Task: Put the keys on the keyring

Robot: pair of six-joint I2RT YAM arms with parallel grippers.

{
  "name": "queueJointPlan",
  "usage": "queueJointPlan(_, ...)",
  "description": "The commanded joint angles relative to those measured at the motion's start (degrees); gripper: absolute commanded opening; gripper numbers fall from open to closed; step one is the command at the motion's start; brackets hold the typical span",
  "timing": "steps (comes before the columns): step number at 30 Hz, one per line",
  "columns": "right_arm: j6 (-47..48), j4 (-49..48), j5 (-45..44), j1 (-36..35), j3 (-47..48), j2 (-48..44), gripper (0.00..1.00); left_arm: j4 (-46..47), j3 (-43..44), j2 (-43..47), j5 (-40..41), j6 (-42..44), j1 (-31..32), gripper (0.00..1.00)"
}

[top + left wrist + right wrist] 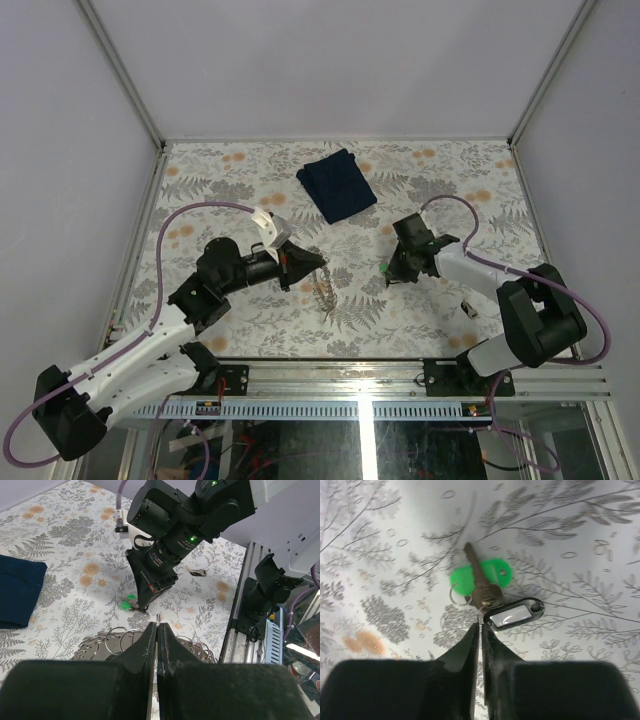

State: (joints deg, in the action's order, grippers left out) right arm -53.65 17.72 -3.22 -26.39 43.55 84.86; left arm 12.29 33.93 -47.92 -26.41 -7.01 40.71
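My left gripper is shut on the keyring, a silvery string of fine rings that hangs to both sides of the tips. A thin metal end pokes out between them. From above, the keyring dangles to the table below the left gripper. My right gripper is low over the table and shut on a small wire ring. That ring carries a metal key, a green plastic tag and a black tag with a clear window. In the top view, the right gripper is to the right of the keyring, apart from it.
A dark blue folded cloth lies at the back middle of the patterned table. Another small key tag lies by the right arm's base. A metal rail runs along the near edge. Grey walls close in the other sides.
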Motion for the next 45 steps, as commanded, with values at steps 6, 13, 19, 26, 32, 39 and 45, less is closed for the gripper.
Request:
queueJointPlan(6,10.7,4.7,-14.4,-1.0,1.8,-13.2,0.66,3.5,-2.4,2.8,2.8,1.5,-0.2,0.00)
queueJointPlan(13,10.9,17.4,-14.1,14.7,0.8,-16.8,0.76,2.3,-3.3,3.0,3.6,3.6,-0.2,0.00)
queueJointPlan(19,9.8,21.7,-8.7,27.8,-2.3,-16.5,0.76,2.3,-4.7,3.7,3.1,3.7,-0.3,0.00)
queueJointPlan(26,9.6,23.3,-8.3,33.3,-4.5,-14.9,0.76,2.4,-6.5,5.6,3.8,4.3,-0.7,0.00)
queueJointPlan(32,10.1,22.5,-8.6,35.9,-5.8,-12.7,0.76,2.0,-6.3,5.8,3.4,4.5,-0.8,0.00)
queueJointPlan(39,10.6,22.0,0.6,36.1,-8.5,-12.3,0.71,1.6,-6.1,6.2,3.6,4.8,-0.9,0.00)
queueJointPlan(45,10.9,20.9,7.0,36.1,-11.0,-13.8,0.51,1.4,-5.9,6.3,3.6,4.8,-0.9,0.00)
